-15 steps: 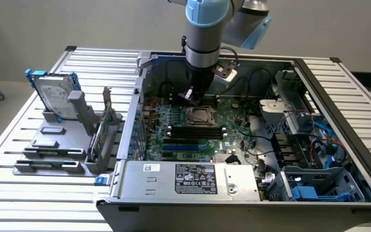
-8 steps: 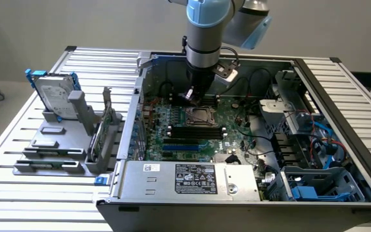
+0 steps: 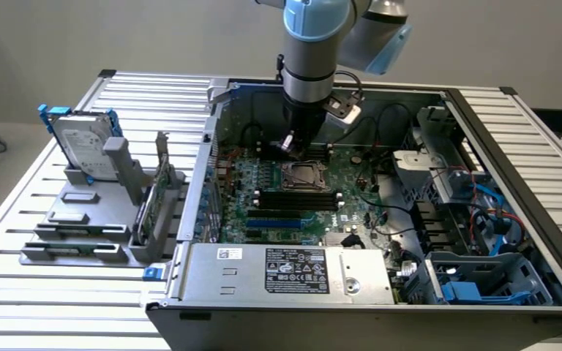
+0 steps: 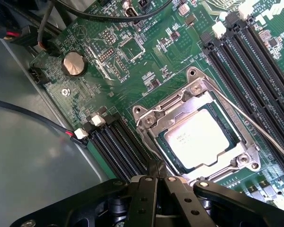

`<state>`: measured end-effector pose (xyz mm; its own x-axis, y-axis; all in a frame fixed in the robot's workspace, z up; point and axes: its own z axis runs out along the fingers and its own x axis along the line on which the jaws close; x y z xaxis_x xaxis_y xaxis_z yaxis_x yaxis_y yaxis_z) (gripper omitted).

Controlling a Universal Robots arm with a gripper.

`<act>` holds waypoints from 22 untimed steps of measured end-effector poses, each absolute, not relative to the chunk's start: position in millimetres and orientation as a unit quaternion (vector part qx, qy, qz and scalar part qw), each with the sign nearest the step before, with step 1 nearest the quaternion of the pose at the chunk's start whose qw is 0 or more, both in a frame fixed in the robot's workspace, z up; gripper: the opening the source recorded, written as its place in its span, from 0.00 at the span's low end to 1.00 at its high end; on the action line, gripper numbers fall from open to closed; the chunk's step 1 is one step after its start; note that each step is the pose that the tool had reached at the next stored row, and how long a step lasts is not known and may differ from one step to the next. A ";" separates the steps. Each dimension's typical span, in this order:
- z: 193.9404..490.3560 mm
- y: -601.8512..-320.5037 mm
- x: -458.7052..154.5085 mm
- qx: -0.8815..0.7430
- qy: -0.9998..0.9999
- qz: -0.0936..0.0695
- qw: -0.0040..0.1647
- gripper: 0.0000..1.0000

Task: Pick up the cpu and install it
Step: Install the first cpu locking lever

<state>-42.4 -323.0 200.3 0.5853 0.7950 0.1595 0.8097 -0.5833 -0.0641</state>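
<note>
Cpu (image 4: 199, 138) seen seated in socket (image 4: 149, 118); placement judged done. Gripper (image 4: 156, 176) closed, empty, just beside socket. Retaining frame not yet latched.

The small square cpu (image 4: 199, 138) has a smooth, pale silvery metal top with a soft sheen, and it lies in the bright, polished metal frame of the square socket (image 4: 197, 124). The green circuit board (image 4: 104, 61) around it looks like lacquered, slightly glossy laminate, dotted with a shiny round coin cell (image 4: 73, 63) and long matt black plastic memory slots (image 4: 255, 71). The black gripper (image 4: 156, 182) is matt, finely textured metal with small shiny screw heads. In the exterior view, the large silver hard drive (image 3: 83, 142) shows brushed metal between glossy blue plastic brackets, standing in a dull grey plastic rack (image 3: 76, 245) on a ribbed aluminium table (image 3: 27, 292).
</note>
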 end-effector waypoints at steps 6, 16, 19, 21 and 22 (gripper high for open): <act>200.1 -323.1 -41.8 -0.888 -0.451 -0.057 0.065 0.11; 199.5 -323.0 -40.3 -0.889 -0.450 -0.057 0.065 0.11; 199.3 -323.1 -39.5 -0.889 -0.450 -0.057 0.065 0.11; 199.2 -323.0 -39.1 -0.889 -0.449 -0.057 0.065 0.11; 199.1 -323.1 -38.9 -0.889 -0.449 -0.057 0.065 0.11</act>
